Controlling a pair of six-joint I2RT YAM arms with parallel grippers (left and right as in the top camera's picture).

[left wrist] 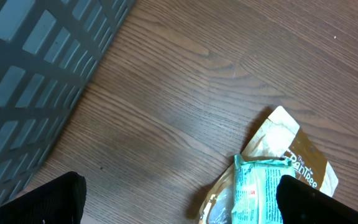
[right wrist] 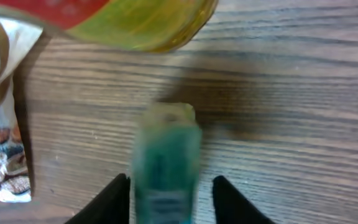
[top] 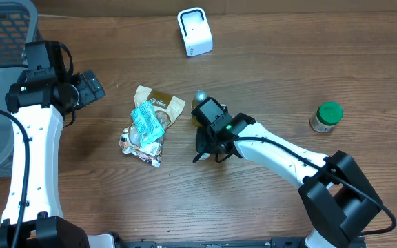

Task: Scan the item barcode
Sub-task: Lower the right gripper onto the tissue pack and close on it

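A small teal item (right wrist: 165,158), pale at one end and blurred, is held in the right gripper just beside a yellow-filled jar (right wrist: 135,22). The white scanner (top: 194,31) sits well apart.

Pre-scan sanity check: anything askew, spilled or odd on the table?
The snack packets lie in a crumpled heap, with a teal packet across a brown packet. The teal item at the right gripper is too blurred to identify. Nothing looks spilled.

light: even | shadows: soft | overhead: sharp | right wrist: green item (right wrist: 165,165) motion-blurred
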